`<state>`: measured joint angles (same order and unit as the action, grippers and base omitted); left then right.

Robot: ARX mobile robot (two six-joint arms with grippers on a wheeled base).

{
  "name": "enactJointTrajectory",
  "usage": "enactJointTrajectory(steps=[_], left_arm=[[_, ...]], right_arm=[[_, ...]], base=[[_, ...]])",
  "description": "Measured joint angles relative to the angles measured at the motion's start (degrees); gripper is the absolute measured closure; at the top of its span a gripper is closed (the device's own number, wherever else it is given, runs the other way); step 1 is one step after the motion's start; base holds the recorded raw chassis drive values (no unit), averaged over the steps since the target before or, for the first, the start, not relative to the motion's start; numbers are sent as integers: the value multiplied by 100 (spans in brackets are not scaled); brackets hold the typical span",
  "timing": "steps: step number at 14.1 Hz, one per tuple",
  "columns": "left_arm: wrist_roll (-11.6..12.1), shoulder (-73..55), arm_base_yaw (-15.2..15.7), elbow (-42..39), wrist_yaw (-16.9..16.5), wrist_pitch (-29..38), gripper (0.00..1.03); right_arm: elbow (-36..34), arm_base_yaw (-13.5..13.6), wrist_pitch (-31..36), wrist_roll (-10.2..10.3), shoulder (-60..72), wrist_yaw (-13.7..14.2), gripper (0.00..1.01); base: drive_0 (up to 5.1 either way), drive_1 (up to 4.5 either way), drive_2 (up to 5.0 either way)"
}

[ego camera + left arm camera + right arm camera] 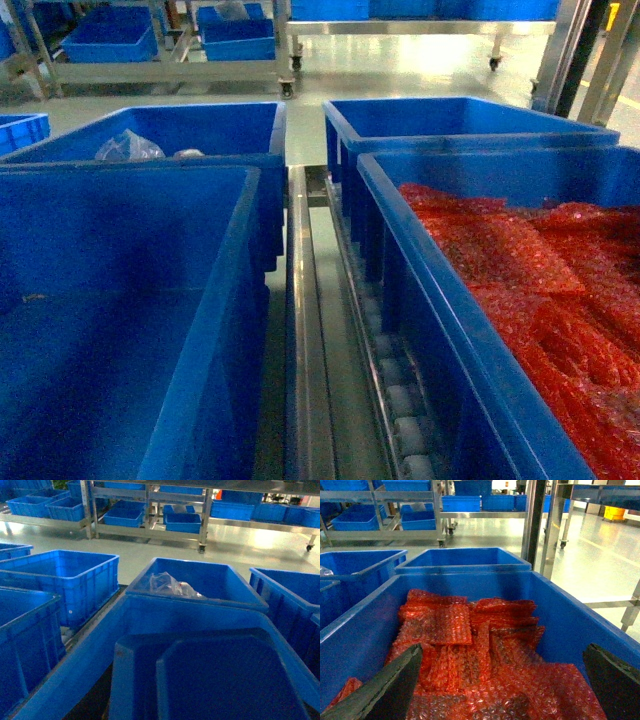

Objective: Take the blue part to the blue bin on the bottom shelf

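Spread-open right claw (500, 680) hovers over red bubble-wrap packets (470, 645) in blue plastic bin (470, 300); blue part held in left claw, partly seen.

The bottom shelf (310, 330) runs up the centre of the head view as grey metal rails with a row of small white rollers (410, 430). A blue bin (120, 330) fills the lower left, empty inside.

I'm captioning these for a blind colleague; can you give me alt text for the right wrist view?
The open right gripper hovers over a blue bin filled with red bubble-wrap bags, its dark fingers at the lower corners. More blue bins and steel racks stand behind.
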<state>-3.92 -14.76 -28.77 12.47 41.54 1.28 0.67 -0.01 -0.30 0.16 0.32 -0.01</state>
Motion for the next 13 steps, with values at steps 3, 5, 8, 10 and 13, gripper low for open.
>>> enactJointTrajectory(steps=[3,5,8,10,13], left_arm=[[0,0,0,0,0,0,59],[0,0,0,0,0,0,59],[0,0,0,0,0,0,59],[0,0,0,0,0,0,59],[0,0,0,0,0,0,59]], right_arm=[[0,0,0,0,0,0,3],[0,0,0,0,0,0,3],[0,0,0,0,0,0,3],[0,0,0,0,0,0,3],[0,0,0,0,0,0,3]], base=[[0,0,0],[0,0,0],[0,0,0],[0,0,0],[0,0,0]])
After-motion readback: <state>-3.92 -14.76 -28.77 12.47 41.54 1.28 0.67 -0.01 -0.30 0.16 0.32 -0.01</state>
